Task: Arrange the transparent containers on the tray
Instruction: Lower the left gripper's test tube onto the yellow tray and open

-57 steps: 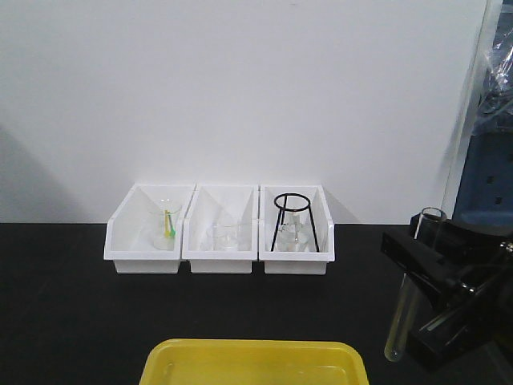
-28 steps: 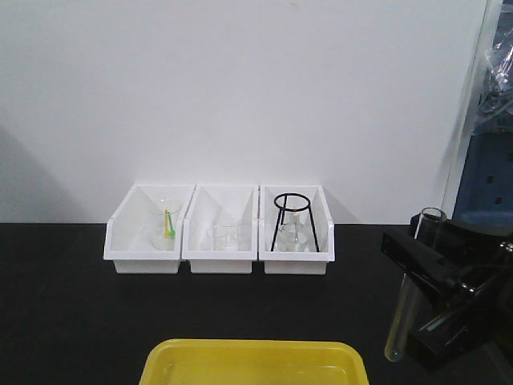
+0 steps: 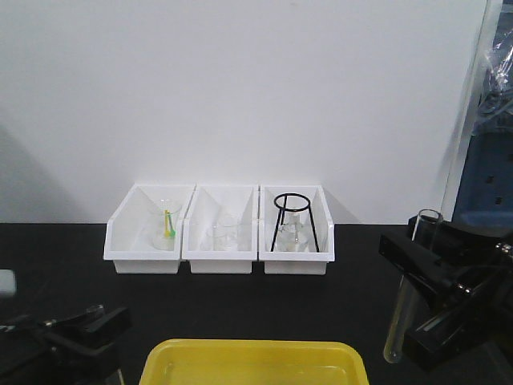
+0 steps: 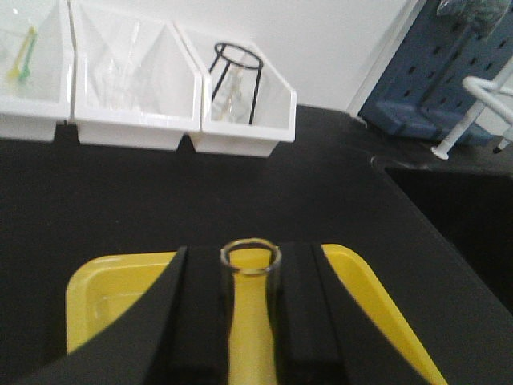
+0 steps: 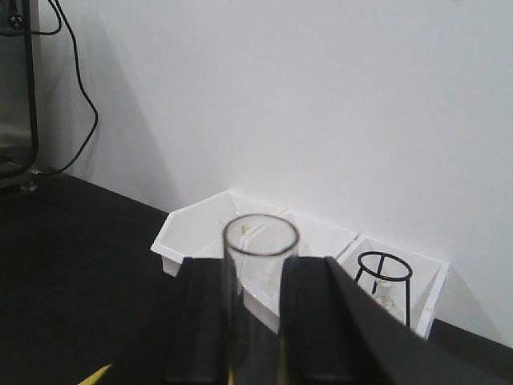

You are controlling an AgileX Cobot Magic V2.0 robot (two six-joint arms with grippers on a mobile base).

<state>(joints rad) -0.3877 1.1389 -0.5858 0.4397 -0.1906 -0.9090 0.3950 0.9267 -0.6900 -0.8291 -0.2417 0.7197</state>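
Observation:
A clear test tube (image 3: 398, 321) hangs nearly upright at the right of the front view, rim up, with my right gripper (image 3: 414, 258) shut on its upper part. In the right wrist view the same tube (image 5: 258, 305) sits between the black fingers (image 5: 204, 321). My left gripper (image 3: 90, 322) is low at the front left, shut on a second test tube (image 4: 252, 337), whose open rim pokes out between the fingers (image 4: 188, 321). It is left of the yellow tray (image 4: 104, 297). The tray (image 3: 252, 357) lies at the front edge between both grippers.
Three white slant-fronted bins (image 3: 218, 258) stand in a row against the back wall, holding beakers, a green-yellow stick (image 3: 168, 224) and a black ring stand (image 3: 292, 220). A blue pegboard (image 3: 489, 180) rises at the right. A dark recess (image 4: 465, 216) lies right of the tray.
My left gripper has come into the front view at the lower left with its tube. The right gripper and its tube have hardly moved.

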